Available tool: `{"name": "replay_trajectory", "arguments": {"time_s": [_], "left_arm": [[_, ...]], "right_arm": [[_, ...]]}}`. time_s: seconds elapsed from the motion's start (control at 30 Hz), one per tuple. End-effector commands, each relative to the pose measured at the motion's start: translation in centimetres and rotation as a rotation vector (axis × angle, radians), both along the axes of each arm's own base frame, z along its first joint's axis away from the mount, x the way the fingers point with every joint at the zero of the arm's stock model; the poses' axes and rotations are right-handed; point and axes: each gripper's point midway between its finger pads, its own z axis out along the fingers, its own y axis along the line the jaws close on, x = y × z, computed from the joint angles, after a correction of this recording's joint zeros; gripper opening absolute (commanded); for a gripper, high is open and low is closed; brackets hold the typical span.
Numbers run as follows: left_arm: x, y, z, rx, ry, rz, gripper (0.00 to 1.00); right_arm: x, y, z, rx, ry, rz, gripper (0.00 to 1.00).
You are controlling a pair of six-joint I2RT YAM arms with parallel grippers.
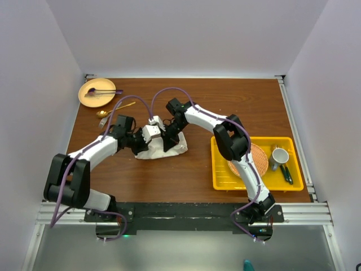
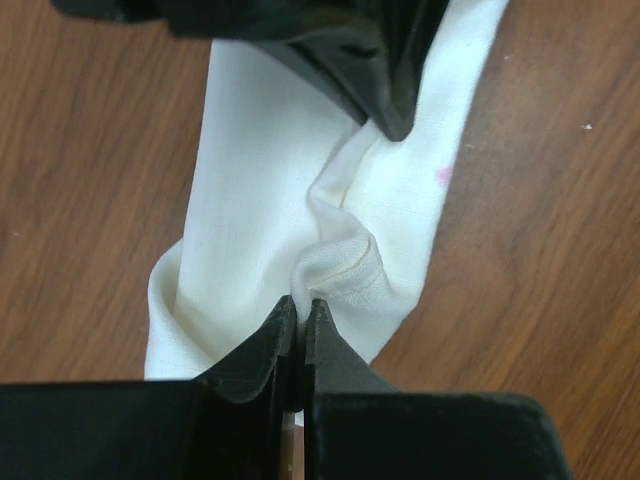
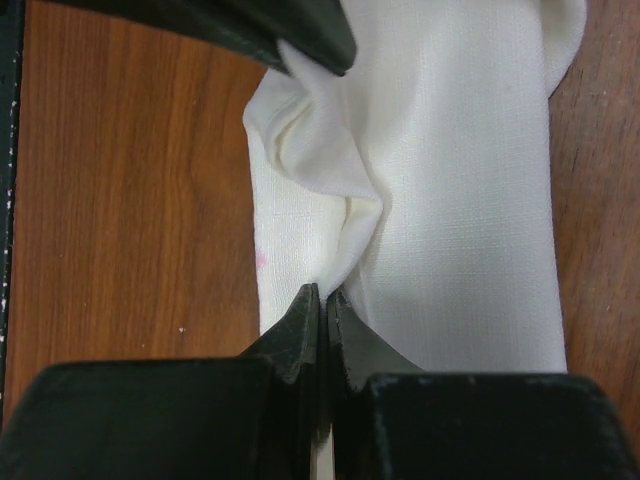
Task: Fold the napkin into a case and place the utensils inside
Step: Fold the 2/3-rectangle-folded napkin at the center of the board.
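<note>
The cream-white napkin (image 1: 162,148) lies bunched mid-table, folded into a narrow strip. My left gripper (image 1: 145,142) is shut, pinching a fold of the napkin (image 2: 330,240) near its left end. My right gripper (image 1: 168,141) is shut too, pinching a fold of the napkin (image 3: 450,200) from the other side. The two grippers face each other over the cloth, a short way apart. A gold spoon (image 1: 110,110) lies on the table at the back left, just in front of the tan plate (image 1: 97,92). A second gold piece lies just beside the spoon.
The tan plate holds a purple utensil (image 1: 99,90). A yellow tray (image 1: 256,164) at the right holds a round woven orange mat (image 1: 252,159), a grey mug (image 1: 278,156) and dark green-handled utensils (image 1: 286,174). Walls close in the table on three sides.
</note>
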Motion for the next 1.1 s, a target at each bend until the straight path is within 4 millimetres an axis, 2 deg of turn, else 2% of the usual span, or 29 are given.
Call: {"name": "replay_trajectory", "arguments": {"time_s": [0.0, 0.07, 0.17, 0.2, 0.27, 0.33, 0.37, 0.43, 0.57, 0.67, 0.7, 0.87, 1.0, 1.07], "left_arm": [[2.2, 0.0, 0.8, -0.063, 0.026, 0.057, 0.0], [2.1, 0.1, 0.3, -0.065, 0.06, 0.059, 0.0], [1.6, 0.2, -0.2, -0.053, 0.083, 0.033, 0.0], [1.4, 0.2, -0.3, -0.052, 0.087, 0.018, 0.0], [1.3, 0.2, -0.3, -0.051, 0.09, 0.005, 0.0], [1.2, 0.0, -0.3, -0.056, 0.097, -0.005, 0.0], [1.1, -0.1, -0.3, -0.059, 0.1, -0.011, 0.0], [1.0, -0.2, -0.2, -0.071, 0.104, -0.021, 0.0], [1.1, -0.3, 0.4, -0.094, 0.097, -0.031, 0.0], [0.8, -0.2, 0.6, -0.099, 0.083, -0.053, 0.0], [0.6, -0.1, 0.7, -0.099, 0.086, -0.056, 0.0], [0.2, 0.3, 0.5, -0.091, 0.094, -0.064, 0.0], [0.0, 0.6, 0.3, -0.081, 0.095, -0.066, 0.0], [-0.3, 0.7, -0.1, -0.074, 0.094, -0.072, 0.0]], "right_arm": [[-0.2, -0.8, -0.8, -0.036, 0.011, 0.001, 0.0], [-0.3, -0.8, -0.4, -0.031, 0.016, 0.003, 0.0], [-0.5, -0.4, 1.3, -0.006, 0.028, 0.0, 0.15], [-0.2, -0.1, 2.7, 0.017, 0.015, -0.006, 0.26], [0.3, 0.4, 4.1, 0.051, 0.014, -0.046, 0.36], [1.3, 1.5, 6.5, 0.123, -0.025, -0.082, 0.47], [1.5, 1.5, 6.5, 0.134, -0.029, -0.091, 0.51], [2.0, 2.3, 8.1, 0.197, -0.064, -0.096, 0.59], [2.1, 3.4, 8.2, 0.26, -0.052, -0.118, 0.69], [1.9, 4.3, 8.2, 0.304, -0.063, -0.106, 0.73], [2.5, 4.7, 8.4, 0.336, -0.094, -0.105, 0.73], [2.5, 5.2, 9.8, 0.396, -0.107, -0.107, 0.73], [3.9, 5.1, 12.0, 0.43, -0.052, -0.174, 0.7], [5.0, 4.6, 12.3, 0.432, -0.017, -0.227, 0.68]]}}
